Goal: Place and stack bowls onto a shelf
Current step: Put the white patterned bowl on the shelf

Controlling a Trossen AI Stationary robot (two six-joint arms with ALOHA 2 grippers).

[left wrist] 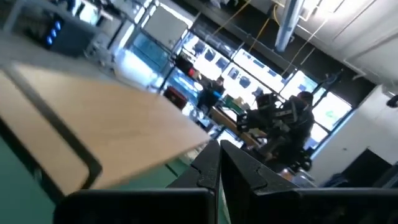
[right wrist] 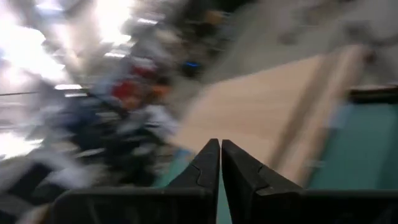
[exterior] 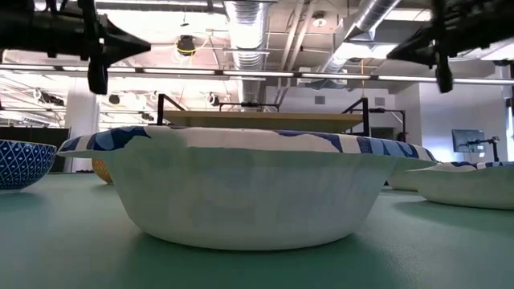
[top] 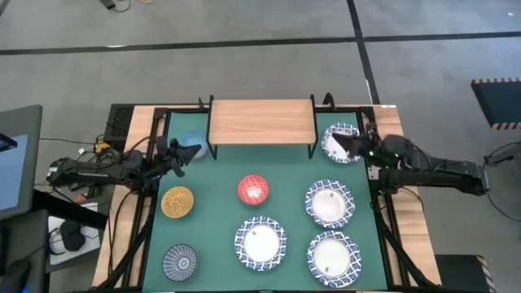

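Both grippers — left gripper (top: 181, 156), right gripper (top: 352, 146) — hover with fingers together beside the empty shelf (top: 261, 120); eight bowls (top: 260, 242) remain on the mat. Fingers should part before descending squarely over a rim.

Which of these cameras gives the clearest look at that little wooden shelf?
The high view: it shows the whole light-wood shelf board on black metal legs at the far edge of the green mat, with nothing on it. The low view shows only its thin edge behind a large bowl. Both wrist views catch just part of the board.
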